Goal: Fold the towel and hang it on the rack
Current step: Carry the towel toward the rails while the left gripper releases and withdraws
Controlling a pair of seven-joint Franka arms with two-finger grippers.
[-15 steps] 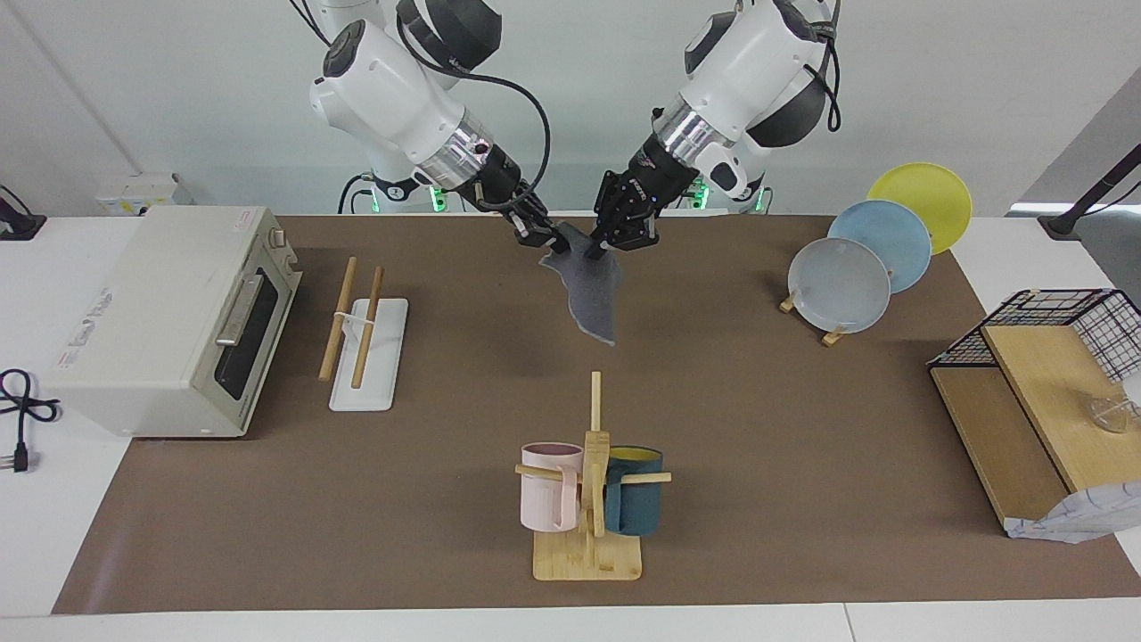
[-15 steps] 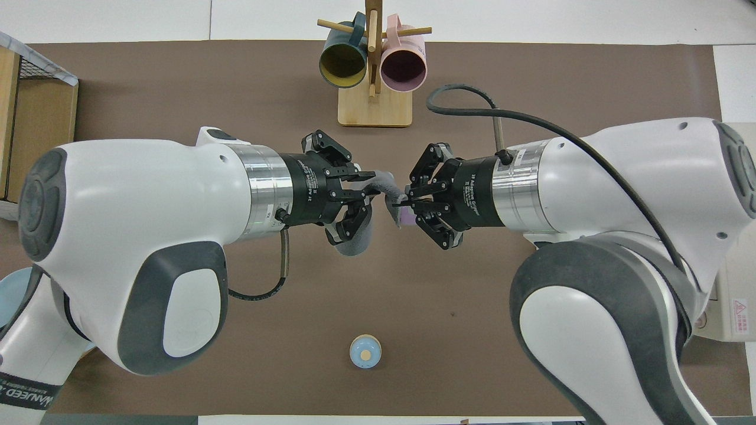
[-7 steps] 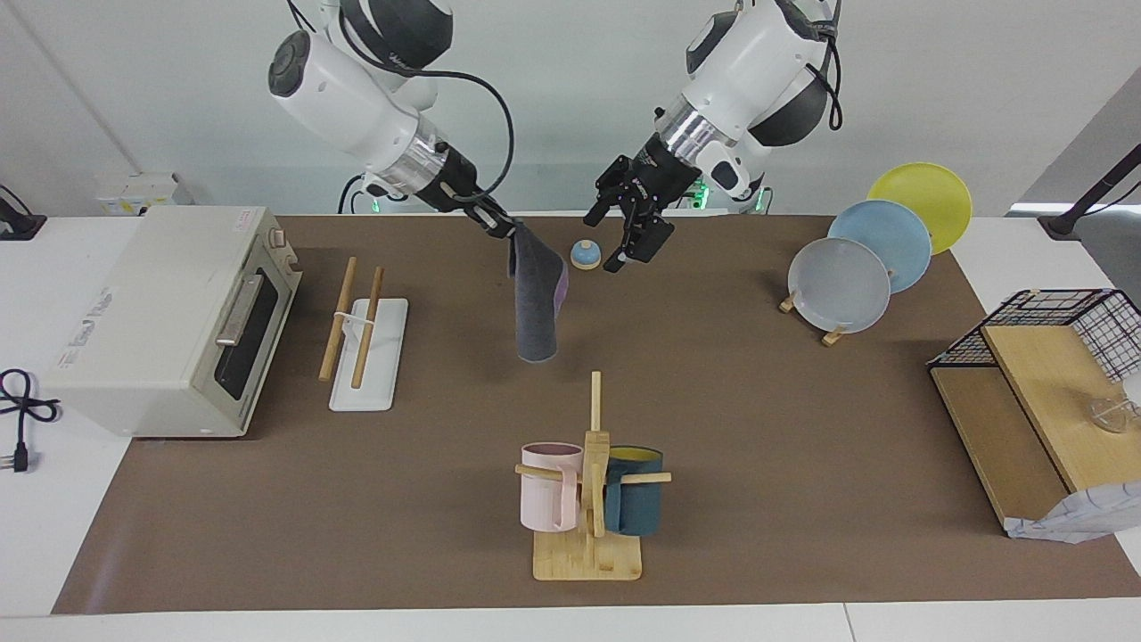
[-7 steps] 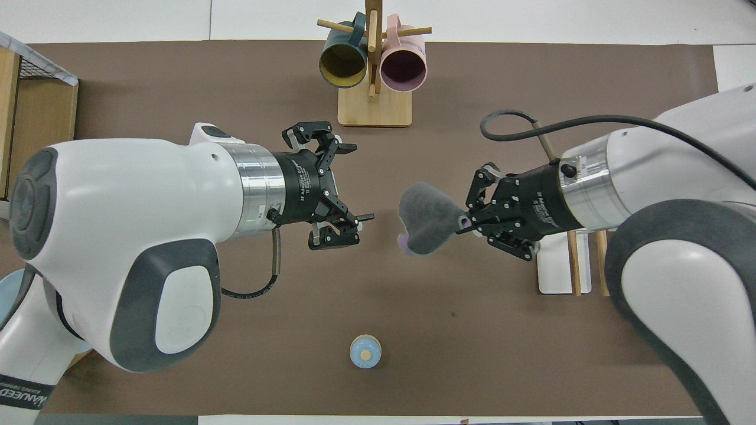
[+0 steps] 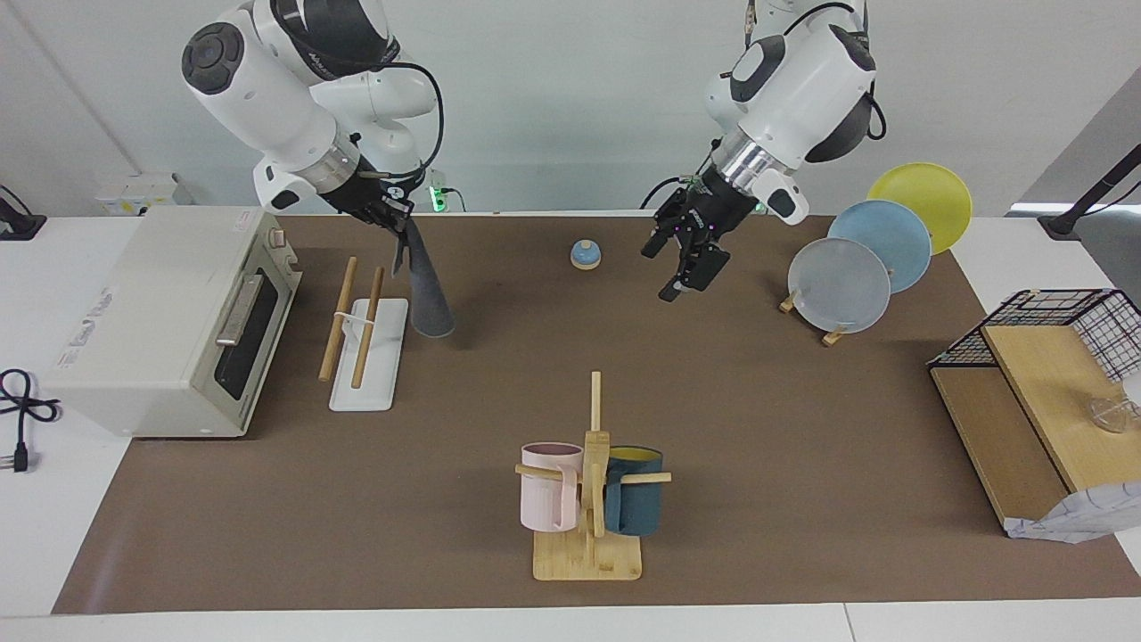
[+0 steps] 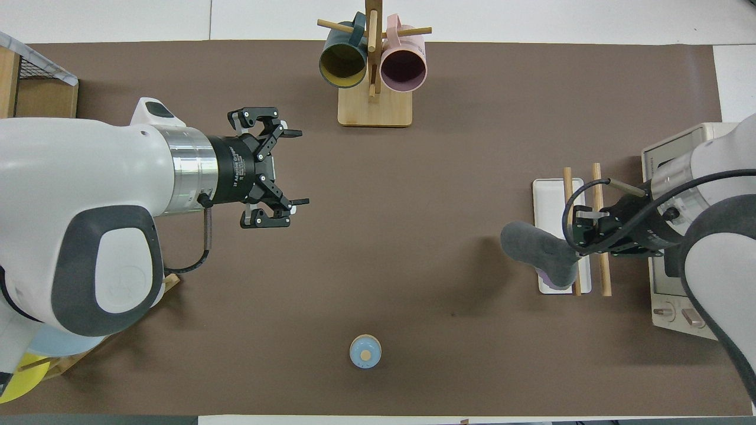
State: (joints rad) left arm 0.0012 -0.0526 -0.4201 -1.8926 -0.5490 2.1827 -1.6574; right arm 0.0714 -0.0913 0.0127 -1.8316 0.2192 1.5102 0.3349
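Facing view: towel (image 5: 426,294) hanging vertically.

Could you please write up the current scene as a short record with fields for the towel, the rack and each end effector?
towel: thin dark grey cloth with a purple inner face, hanging folded in the air, not yet on the rods
rack: two parallel light wooden rods on a flat white base, beside the white toaster oven
right end effector: shut on the towel's top, beside the rack
left end effector: open, empty, above the brown table mat, moving away
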